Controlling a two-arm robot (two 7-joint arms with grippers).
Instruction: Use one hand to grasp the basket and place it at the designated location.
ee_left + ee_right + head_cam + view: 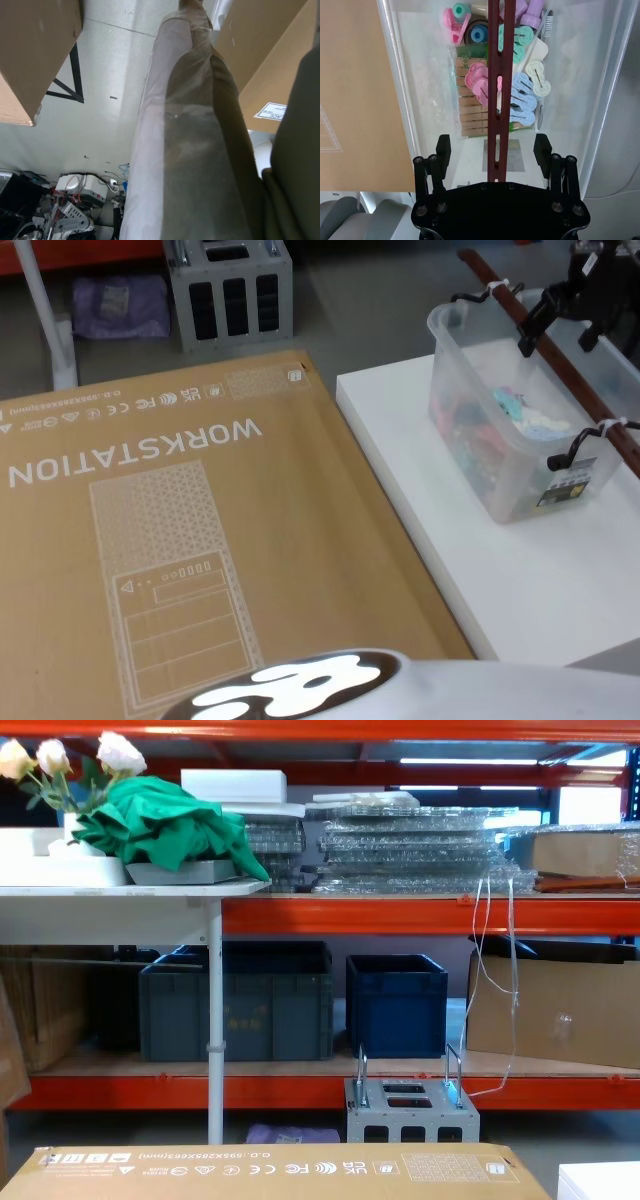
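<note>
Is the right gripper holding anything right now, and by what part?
Nothing yet: the right gripper is open, fingers astride the handle of the basket, not touching.

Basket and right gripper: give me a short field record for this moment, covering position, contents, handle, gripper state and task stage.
object: basket, translucent, resting on the white table
contents: pastel clothespins
handle: reddish-brown bar running across the basket's top
right gripper: above the handle, open, one finger on each side of the bar, apart from it
beside: WORKSTATION cardboard box to the table's left
stage: grasp not yet closed; basket not lifted
</note>
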